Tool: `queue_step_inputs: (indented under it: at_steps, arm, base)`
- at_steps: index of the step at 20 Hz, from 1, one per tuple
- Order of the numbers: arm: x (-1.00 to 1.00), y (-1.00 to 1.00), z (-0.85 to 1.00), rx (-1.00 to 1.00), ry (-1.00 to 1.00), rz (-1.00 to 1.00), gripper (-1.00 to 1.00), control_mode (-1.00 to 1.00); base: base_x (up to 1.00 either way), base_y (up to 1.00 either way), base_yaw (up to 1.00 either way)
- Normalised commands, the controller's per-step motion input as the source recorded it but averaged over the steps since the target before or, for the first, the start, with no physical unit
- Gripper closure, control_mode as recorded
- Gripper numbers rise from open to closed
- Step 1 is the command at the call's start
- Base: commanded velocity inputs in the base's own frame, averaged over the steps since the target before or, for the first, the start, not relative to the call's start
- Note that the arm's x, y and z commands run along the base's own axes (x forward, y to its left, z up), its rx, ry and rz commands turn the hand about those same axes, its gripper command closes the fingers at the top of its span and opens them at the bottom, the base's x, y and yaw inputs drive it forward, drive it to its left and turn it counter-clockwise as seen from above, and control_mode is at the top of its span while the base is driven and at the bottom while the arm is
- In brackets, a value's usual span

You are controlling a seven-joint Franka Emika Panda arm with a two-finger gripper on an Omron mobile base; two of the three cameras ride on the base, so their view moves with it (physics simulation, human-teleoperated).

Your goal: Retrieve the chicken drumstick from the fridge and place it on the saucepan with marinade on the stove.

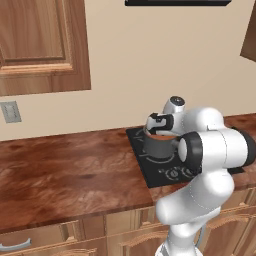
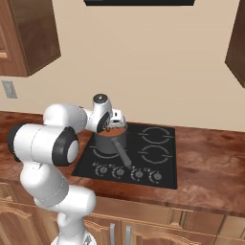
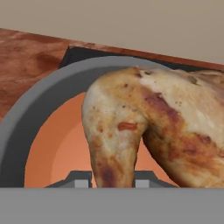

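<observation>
Close up, hand view: golden-brown lumpy chicken drumstick (image 3: 148,127) sits pinched betw. the two dark finger tips (image 3: 81,180) of the two-finger gripper (image 3: 113,181), right over the orange-brown marinade (image 3: 57,153) inside the dark grey round saucepan (image 3: 39,105). Base views don't show the meat clearly; they give layout instead. Right base view: saucepan's long straight handle (image 2: 122,154) points toward the knobs, pan on front-left burner of flat black cooktop stove (image 2: 148,158). Beyond, brown wood-grain counter (image 1: 65,160) and beige wall (image 1: 150,60).

Home kitchen: black stove (image 2: 143,153) set in wooden surface (image 1: 65,165), wood cabinets (image 1: 42,42) at 10 o'clock, cream wall.
</observation>
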Motion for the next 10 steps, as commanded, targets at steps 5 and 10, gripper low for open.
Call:
queue_step_inputs:
  at_steps: [5,10]
  arm:
    - [0.09,0.0,0.0,0.0,0.0,0.0,-1.0,-1.0]
    - [0.04,0.0,0.0,0.0,0.0,0.0,-1.0,-1.0]
  base:
    - [0.0,0.0,0.0]
    - [0.0,0.0,0.0]
